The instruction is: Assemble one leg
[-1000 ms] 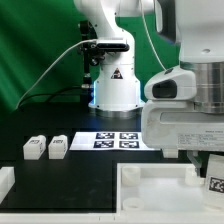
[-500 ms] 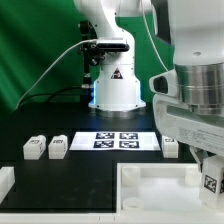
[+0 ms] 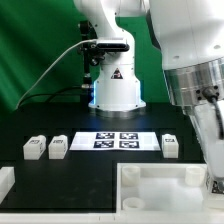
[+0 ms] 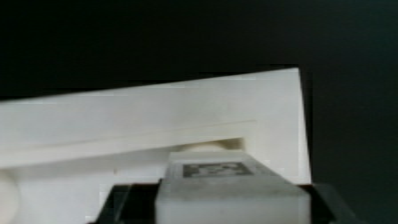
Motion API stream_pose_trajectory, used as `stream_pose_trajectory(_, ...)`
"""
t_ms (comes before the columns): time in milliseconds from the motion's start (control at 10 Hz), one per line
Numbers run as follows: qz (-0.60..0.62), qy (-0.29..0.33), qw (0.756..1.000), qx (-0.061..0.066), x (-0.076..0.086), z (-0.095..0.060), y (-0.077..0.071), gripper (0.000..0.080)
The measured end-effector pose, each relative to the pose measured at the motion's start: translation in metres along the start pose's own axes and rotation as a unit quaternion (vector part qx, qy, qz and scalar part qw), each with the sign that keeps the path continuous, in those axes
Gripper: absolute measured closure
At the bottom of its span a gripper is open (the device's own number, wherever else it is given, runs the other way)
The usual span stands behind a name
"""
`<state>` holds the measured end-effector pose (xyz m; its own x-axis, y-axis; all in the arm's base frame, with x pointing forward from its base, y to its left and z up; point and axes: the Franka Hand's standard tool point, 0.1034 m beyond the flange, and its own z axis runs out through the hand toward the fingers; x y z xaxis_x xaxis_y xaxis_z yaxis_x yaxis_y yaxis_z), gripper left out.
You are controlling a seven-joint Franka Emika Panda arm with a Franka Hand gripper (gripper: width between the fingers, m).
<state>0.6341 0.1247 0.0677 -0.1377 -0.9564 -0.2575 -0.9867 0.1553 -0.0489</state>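
Observation:
In the wrist view my gripper (image 4: 222, 205) is shut on a leg (image 4: 217, 180), a white block with a black-and-white tag on its face, held between the two dark fingers (image 4: 128, 205). The white tabletop piece (image 4: 160, 120) lies right behind it. In the exterior view my arm (image 3: 195, 85) fills the right side and the fingers are cut off at the right edge. Two loose legs (image 3: 33, 147) (image 3: 58, 147) stand at the left, and a third leg (image 3: 170, 146) stands to the right of the marker board. The tabletop piece (image 3: 150, 185) lies at the front.
The marker board (image 3: 118, 140) lies flat in the middle of the black table. The robot base (image 3: 115, 85) stands behind it, against a green backdrop. A white block (image 3: 5, 180) sits at the front left edge.
My arm has turned in place with the leg in its grip. This uncovers the leg beside the marker board. The held leg is still at the right edge of the exterior view.

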Motion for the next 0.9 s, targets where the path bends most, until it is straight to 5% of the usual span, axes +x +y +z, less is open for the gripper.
stream_pose_trajectory(300,-0.100,0.003,0.995,-0.008,-0.0023,0.0004,0.0019,0.0459)
stream_pose_trajectory(400,-0.170,0.003,0.985,-0.008,-0.0026,0.0000,0.0013,0.0267)
stream_pose_trajectory(500,-0.276,0.012,0.961,-0.015,-0.0029,-0.0004,0.0018,0.0187)
stream_pose_trajectory(900,-0.481,0.019,0.876,-0.023,-0.0029,0.0003,0.0020,0.0152)
